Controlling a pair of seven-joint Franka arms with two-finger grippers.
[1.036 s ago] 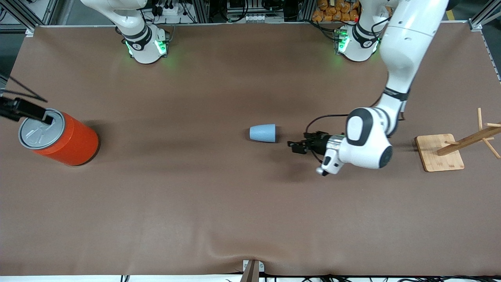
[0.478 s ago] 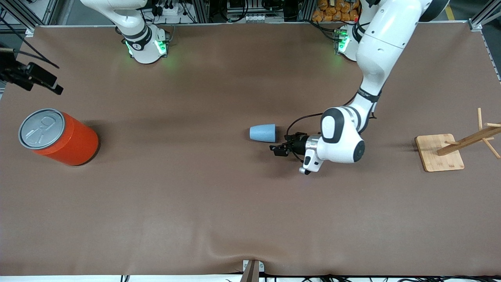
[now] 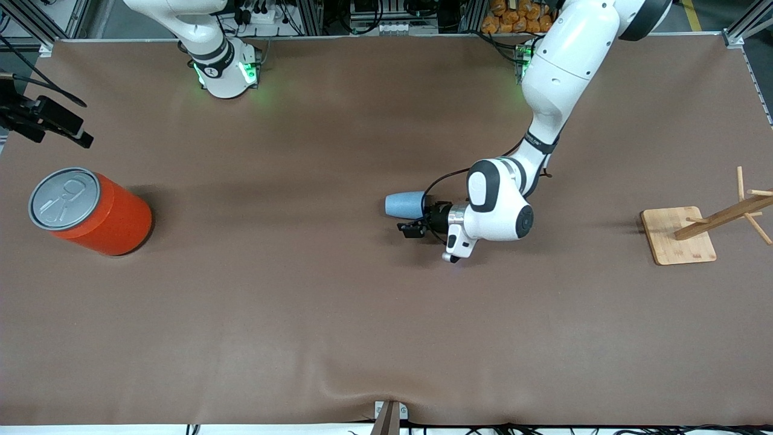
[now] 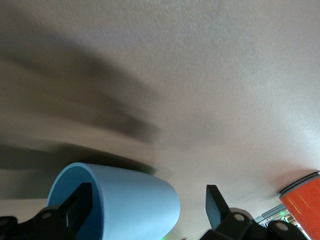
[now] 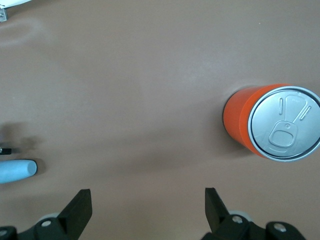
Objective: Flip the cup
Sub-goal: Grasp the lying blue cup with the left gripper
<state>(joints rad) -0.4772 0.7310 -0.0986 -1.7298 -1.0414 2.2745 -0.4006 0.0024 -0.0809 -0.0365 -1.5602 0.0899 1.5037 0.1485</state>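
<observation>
The left hand [image 3: 416, 222] is held low and slanted with its fingers spread, one finger [image 4: 80, 207] at the mouth of the light-blue cup [image 3: 405, 205], which lies on its side mid-tabletop [image 3: 302, 302]. Bare brown tabletop surrounds them. The right hand [image 3: 57, 127] waits open above the orange can [image 3: 90, 211] at its end.

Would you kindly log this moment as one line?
cup: on its side | left gripper: open, at cup's mouth | right gripper: open, above the table near orange can
</observation>
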